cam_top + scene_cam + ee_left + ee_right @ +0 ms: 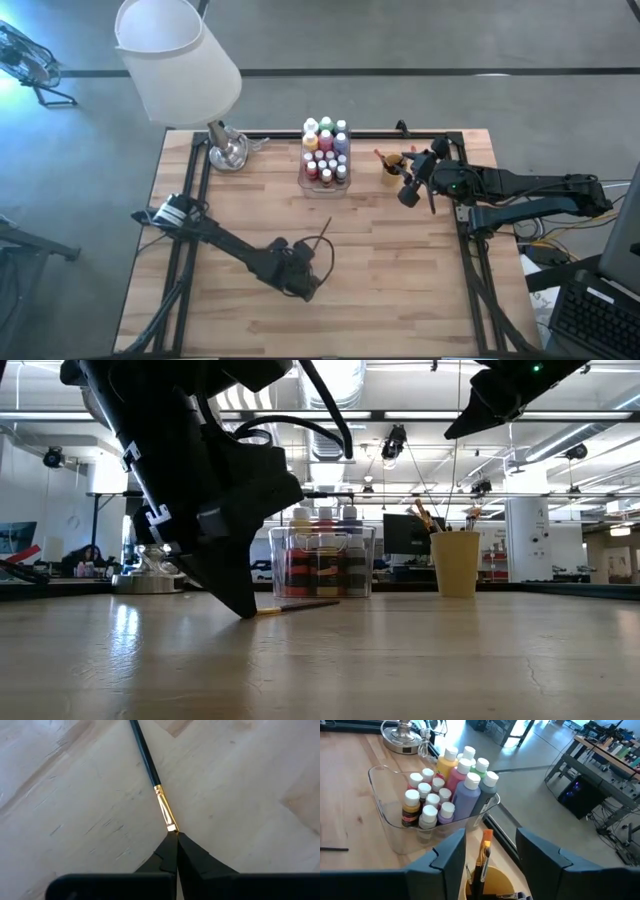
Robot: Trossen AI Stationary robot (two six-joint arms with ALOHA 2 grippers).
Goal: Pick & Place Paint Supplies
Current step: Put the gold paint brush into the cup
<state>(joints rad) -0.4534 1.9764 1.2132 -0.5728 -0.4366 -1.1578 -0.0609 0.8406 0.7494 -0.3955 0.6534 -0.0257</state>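
The left gripper (176,836) is low on the tabletop (400,270), pressed together on the brush end of a paintbrush (150,770). It pinches the tip so the brush can be lifted. The bristles are hidden between the fingers, so it is hard to say how good the hold is. The brush lies flat on the wood, near the middle. The right gripper (490,852) hangs spread over the yellow cup (391,170), which has brushes (482,857) in it. Beside it, the clear box (385,810) is full of paint bottles (450,790). Most of the cup is cut off in the right wrist view.
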